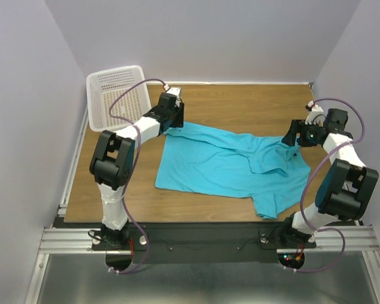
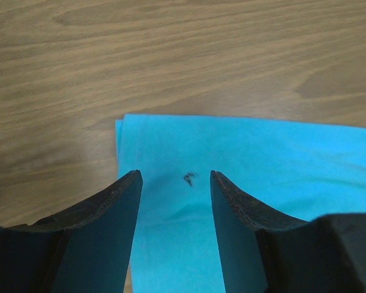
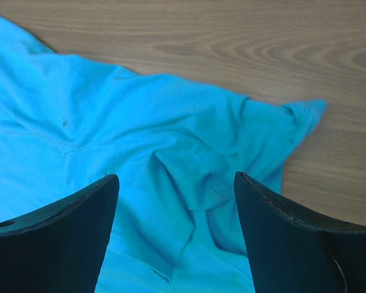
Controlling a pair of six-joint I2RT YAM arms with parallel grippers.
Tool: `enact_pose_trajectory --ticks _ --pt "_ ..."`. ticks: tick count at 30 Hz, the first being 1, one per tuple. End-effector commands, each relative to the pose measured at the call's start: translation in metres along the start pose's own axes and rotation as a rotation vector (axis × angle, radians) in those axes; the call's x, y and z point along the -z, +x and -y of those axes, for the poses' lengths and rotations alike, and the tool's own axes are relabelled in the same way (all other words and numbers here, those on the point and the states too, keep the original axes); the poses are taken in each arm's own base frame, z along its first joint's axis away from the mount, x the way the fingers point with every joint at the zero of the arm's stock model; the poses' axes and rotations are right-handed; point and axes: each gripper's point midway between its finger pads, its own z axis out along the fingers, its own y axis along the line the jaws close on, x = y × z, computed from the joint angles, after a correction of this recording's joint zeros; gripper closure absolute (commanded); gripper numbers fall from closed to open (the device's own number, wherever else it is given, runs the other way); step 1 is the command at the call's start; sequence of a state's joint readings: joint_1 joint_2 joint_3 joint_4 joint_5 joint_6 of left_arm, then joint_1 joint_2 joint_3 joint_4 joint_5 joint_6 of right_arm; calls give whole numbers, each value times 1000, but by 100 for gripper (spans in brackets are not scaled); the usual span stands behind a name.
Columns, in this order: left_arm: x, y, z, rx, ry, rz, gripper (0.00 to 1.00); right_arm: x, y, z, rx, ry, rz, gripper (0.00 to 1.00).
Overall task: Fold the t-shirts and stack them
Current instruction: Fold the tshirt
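One turquoise t-shirt (image 1: 209, 168) lies spread and rumpled on the wooden table (image 1: 240, 101). Its far-left corner is flat, and its right side is bunched into folds. My left gripper (image 1: 172, 126) is down at that far-left corner. In the left wrist view the shirt (image 2: 262, 159) lies flat under the left gripper (image 2: 175, 174), whose fingers stand apart astride the cloth beside a small dark mark (image 2: 189, 177). My right gripper (image 1: 292, 140) hovers at the shirt's right edge. The right wrist view shows that gripper (image 3: 175, 176) wide open above the creased cloth (image 3: 140, 122), holding nothing.
A white plastic basket (image 1: 114, 95) leans against the left wall at the table's far-left corner. Bare wood shows along the far side and to the right of the shirt. The walls stand close on both sides.
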State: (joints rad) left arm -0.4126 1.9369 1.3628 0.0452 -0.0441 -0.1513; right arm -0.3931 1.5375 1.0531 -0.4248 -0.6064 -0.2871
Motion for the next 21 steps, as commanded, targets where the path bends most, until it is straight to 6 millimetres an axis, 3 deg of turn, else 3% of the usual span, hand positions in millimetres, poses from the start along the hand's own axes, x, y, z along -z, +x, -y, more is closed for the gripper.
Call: enact_pose_trajectory --ticks 1,2,4,6,7,14,18,19,21 --pt "-12 -6 -20 -30 -125 -25 40 11 -23 20 -30 72 70 18" --pt "-14 -13 -20 -32 -138 -20 40 13 -23 25 -50 82 76 18" --pt "-24 -2 -23 -45 -159 -65 40 15 -23 27 -64 87 81 18" --pt "-30 -9 -25 -50 -176 -62 40 16 -20 28 -75 91 79 18" --pt "-37 2 -28 -55 -188 -95 40 16 -19 29 -85 92 78 18" --pt "-52 16 -32 -68 -213 -141 42 18 -15 33 -101 106 79 18" --pt "-58 28 -34 -66 -213 -172 64 20 -14 38 -108 127 78 18" --pt "-58 27 -35 -65 -215 -171 77 20 -14 41 -112 139 75 18" --pt "-59 24 -37 -59 -221 -161 84 19 -13 47 -122 159 68 18"
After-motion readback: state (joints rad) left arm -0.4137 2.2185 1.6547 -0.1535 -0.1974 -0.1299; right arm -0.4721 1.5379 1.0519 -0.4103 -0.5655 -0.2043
